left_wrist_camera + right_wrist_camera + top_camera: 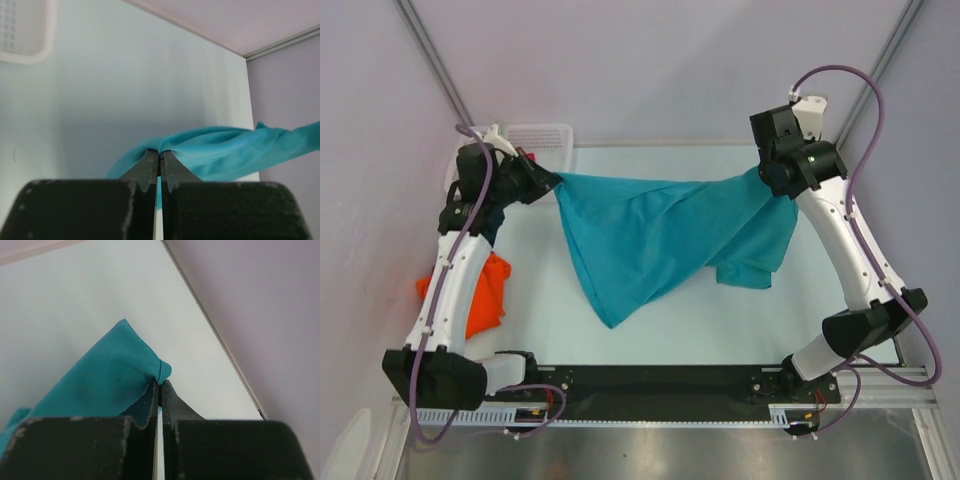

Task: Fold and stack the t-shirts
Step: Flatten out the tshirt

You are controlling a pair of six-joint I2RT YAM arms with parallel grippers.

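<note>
Held: left fingers [147,170] and right fingers [175,407] clamped shut on teal t-shirt [650,240]; advise even tension, level lowering onto tabletop [720,325].

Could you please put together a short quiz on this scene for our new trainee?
1. True or false: the teal-blue cloth t-shirt lies folded flat.
2. Beside which arm does the bright orange cloth t-shirt lie?
3. The right gripper is: A open above the shirt; B shut on the teal shirt's edge; C shut on nothing.
Key: 1 false, it hangs stretched between the left gripper and the right one; 2 the left arm; 3 B.
</note>
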